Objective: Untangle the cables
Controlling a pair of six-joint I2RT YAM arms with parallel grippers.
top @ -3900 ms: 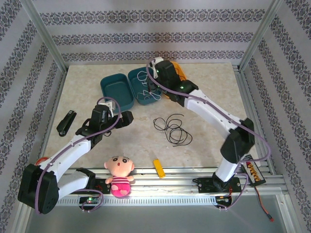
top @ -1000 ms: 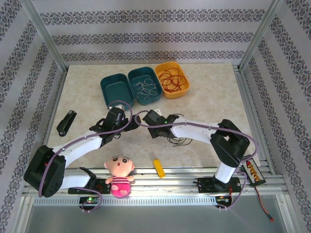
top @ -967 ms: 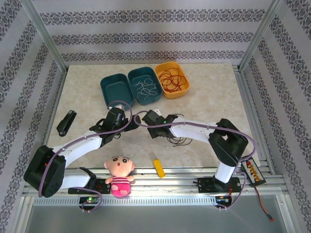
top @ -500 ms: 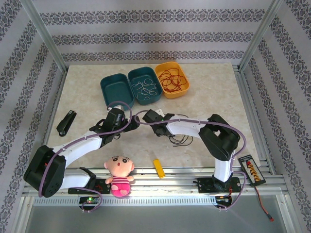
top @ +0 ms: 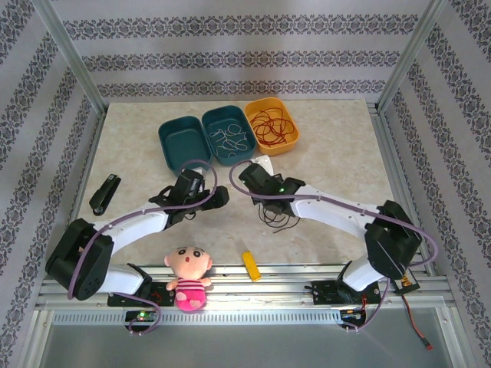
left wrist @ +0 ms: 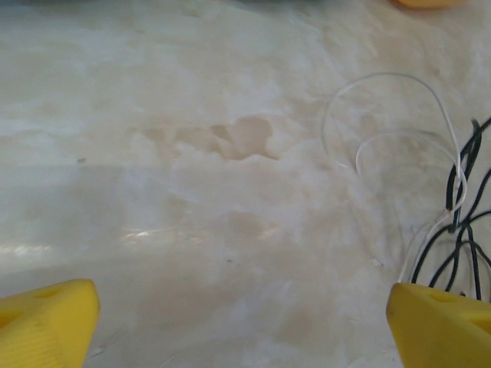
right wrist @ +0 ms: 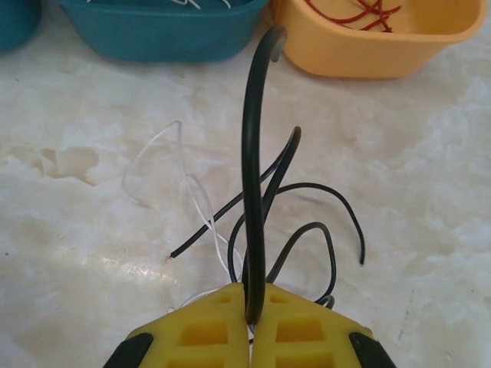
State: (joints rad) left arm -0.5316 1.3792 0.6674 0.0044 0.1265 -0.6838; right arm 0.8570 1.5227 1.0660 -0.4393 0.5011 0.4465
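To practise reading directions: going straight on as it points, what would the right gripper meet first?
Past the black cable it holds, probably the middle teal box, near its corner beside the orange box; depth unclear.

No writing, label, brand, number or sign is legible on anything here.

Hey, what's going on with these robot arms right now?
The right gripper is shut on a black cable, pinching it above a loose black-and-white tangle on the table. The left gripper hangs open beside that tangle, holding nothing. Red wires lie in the orange bin, and white wires in the teal bin next to it.
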